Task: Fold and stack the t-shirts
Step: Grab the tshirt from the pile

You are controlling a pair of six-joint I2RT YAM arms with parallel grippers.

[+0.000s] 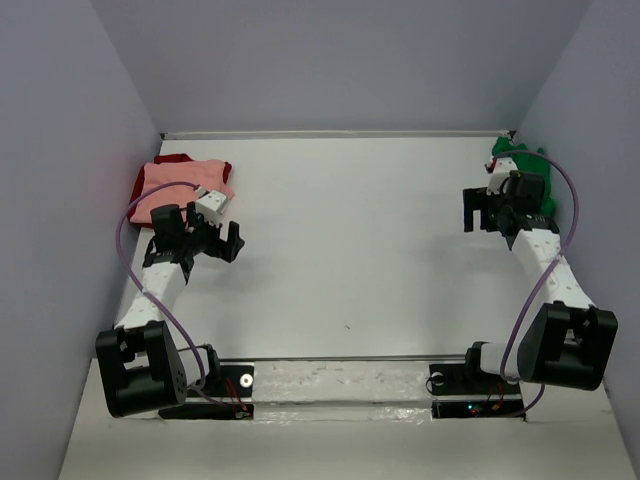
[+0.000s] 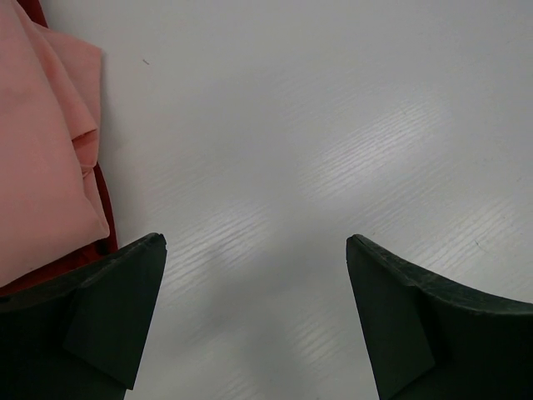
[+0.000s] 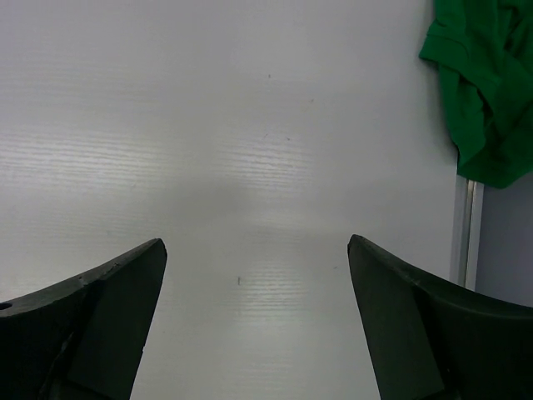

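- Pink shirt [image 1: 185,185] lies folded at the far left corner of the surface [image 1: 350,230].
- It rests on the red shirt [image 1: 172,159], which shows only as a dark rim past the pink cloth's far, left and right sides. In the left wrist view a thin strip of red also runs under the pink edge.
- The green shirt [image 1: 525,168] sits bunched and unfolded in the far right corner, against the right edge of the surface. Well apart from the other two, it is creased, with a hem or sleeve hanging loose in the right wrist view.
- The left hand [image 2: 256,246] is spread wide and holds nothing, with only bare white surface between its fingers. It hangs just beside the pink and red pile, on the pile's near side. The pink cloth lies off to the outside of its left finger [image 2: 108,317]. Whether that finger touches the cloth I cannot tell.
- The right hand [image 3: 256,246] is also spread wide and empty over bare surface. It is near the green shirt, on the side toward the middle of the surface. The green cloth is clear of both of its fingers.
- The two hands are far apart, one at each side of the surface.
- A purple cable [image 1: 125,235] loops along each arm.
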